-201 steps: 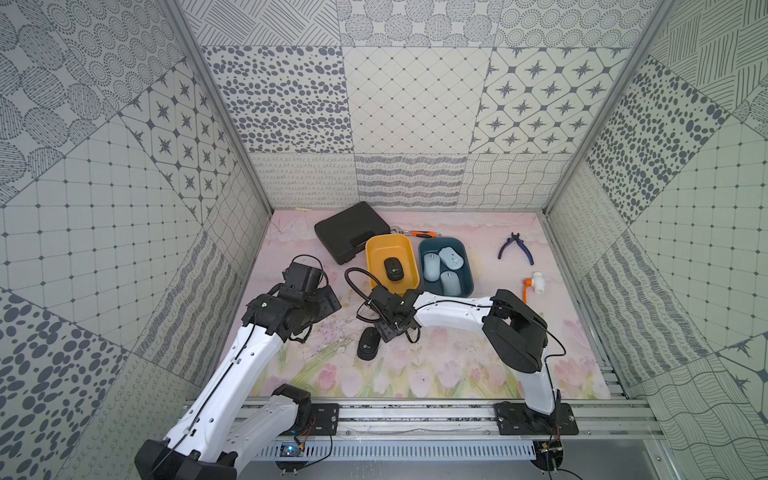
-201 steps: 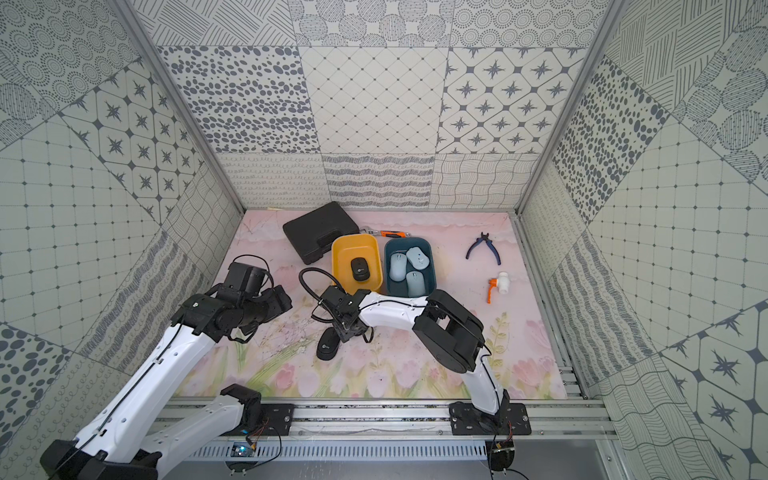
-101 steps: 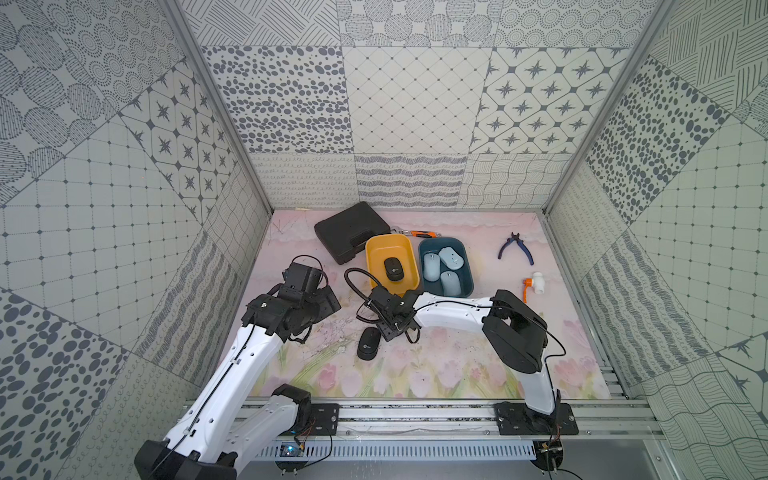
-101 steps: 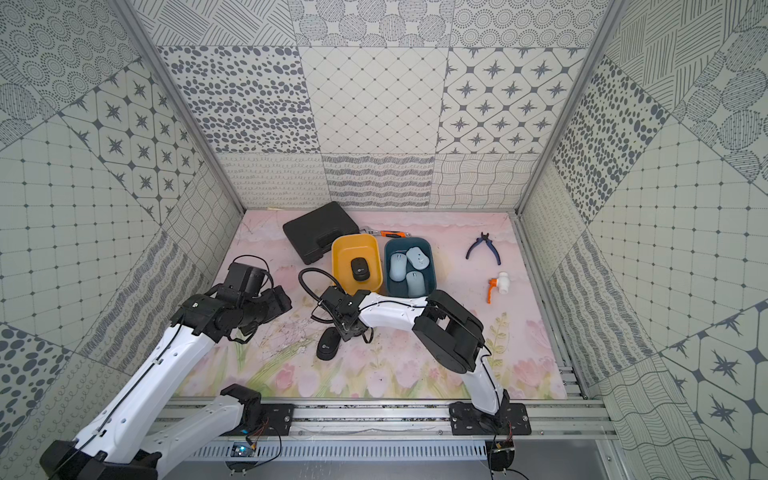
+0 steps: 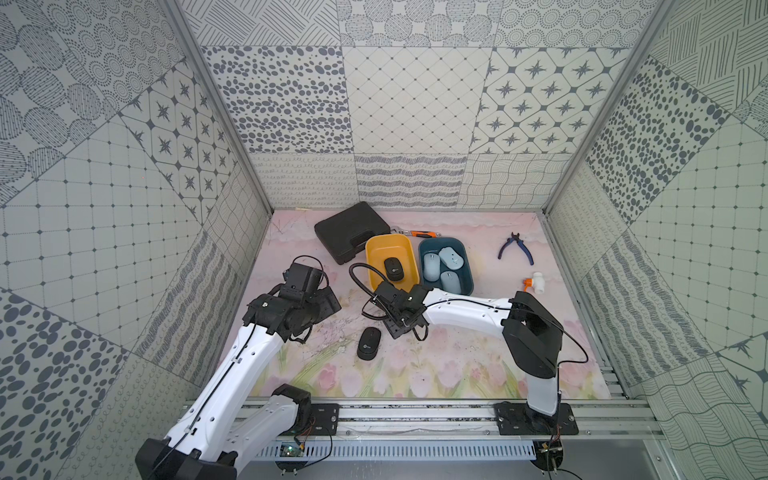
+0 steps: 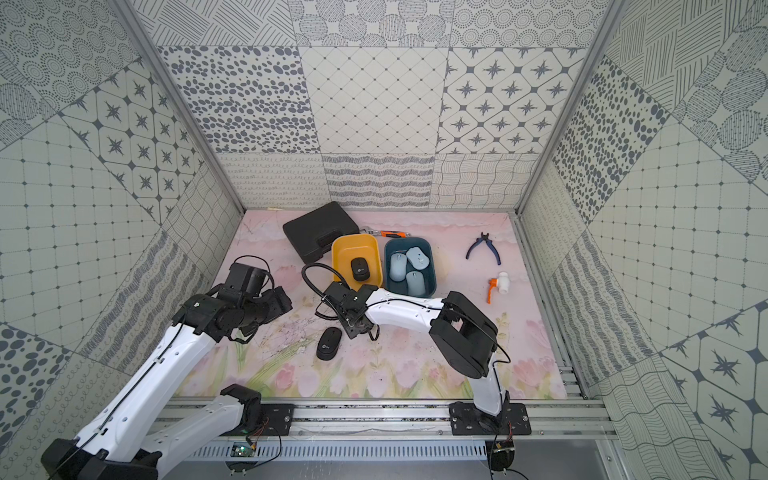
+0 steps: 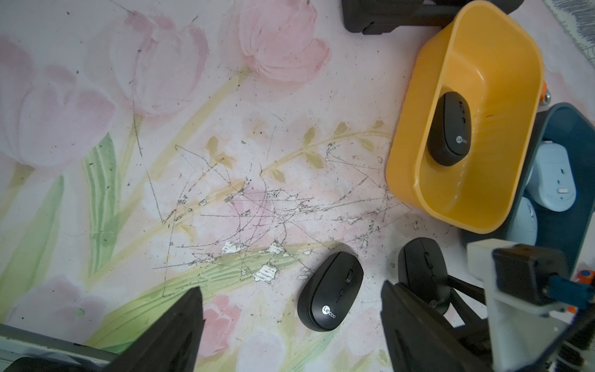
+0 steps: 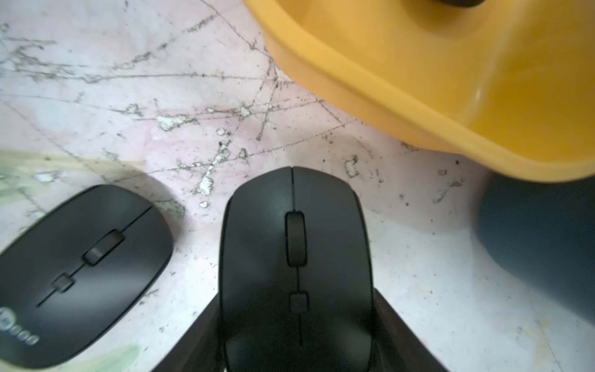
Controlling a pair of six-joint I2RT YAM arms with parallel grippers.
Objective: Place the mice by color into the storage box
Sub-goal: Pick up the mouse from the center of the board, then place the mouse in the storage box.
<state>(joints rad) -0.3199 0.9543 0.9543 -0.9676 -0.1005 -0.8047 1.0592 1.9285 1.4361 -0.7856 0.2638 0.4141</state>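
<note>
Right gripper (image 8: 297, 309) pinching black mouse (image 8: 294, 244) by its sides, near table (image 5: 457, 365) middle, just beside yellow box (image 5: 374, 249). Left gripper (image 7: 289, 287) staying... no: spreading wide, holding nothing. Second black mouse (image 5: 368, 343) lying free nearby. Third black mouse (image 5: 393, 269) lying in yellow box. Pale blue mice (image 5: 446, 257) lying in dark blue box (image 5: 466, 253), toward back edge.

Black, three: the first black mouse (image 5: 393, 269) inside the yellow bin (image 5: 390, 246), the second black mouse (image 8: 296, 264) just off that bin's near end, the third black mouse (image 5: 368, 343) further out from it on the mat (image 5: 457, 357). Pale blue mice (image 5: 431, 266), three, all in the dark blue bin (image 5: 468, 266) just beside the yellow bin. Bins, two. One black case (image 5: 349, 230), one pair of blue-handled pliers (image 5: 515, 249), one white valve (image 5: 538, 283) with an orange handle, one orange-handled tool (image 5: 423, 234).
</note>
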